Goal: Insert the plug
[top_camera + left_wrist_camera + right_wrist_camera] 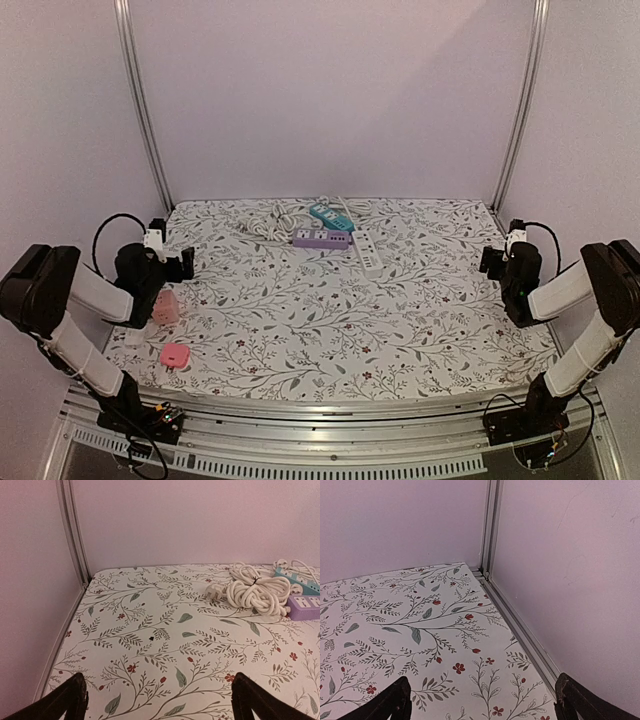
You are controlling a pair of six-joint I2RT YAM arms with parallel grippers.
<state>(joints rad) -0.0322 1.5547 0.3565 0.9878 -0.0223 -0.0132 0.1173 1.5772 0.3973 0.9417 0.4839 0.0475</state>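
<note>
A white plug [214,591] lies at the end of a coiled white cable [257,592] at the back of the floral table; the coil also shows in the top view [275,222]. Beside it are a purple power strip [322,238], a teal strip [330,215] and a white strip [367,252]. The purple strip [305,607] also shows at the right edge of the left wrist view. My left gripper [185,263] is open and empty at the left side, well short of the plug. My right gripper [489,260] is open and empty at the right side, facing the back right corner.
A pale pink object [166,306] and a small pink block [175,354] sit near the left arm. Aluminium posts [140,100] stand at the back corners. Walls close off the table's sides, with a rail [520,625] along the right edge.
</note>
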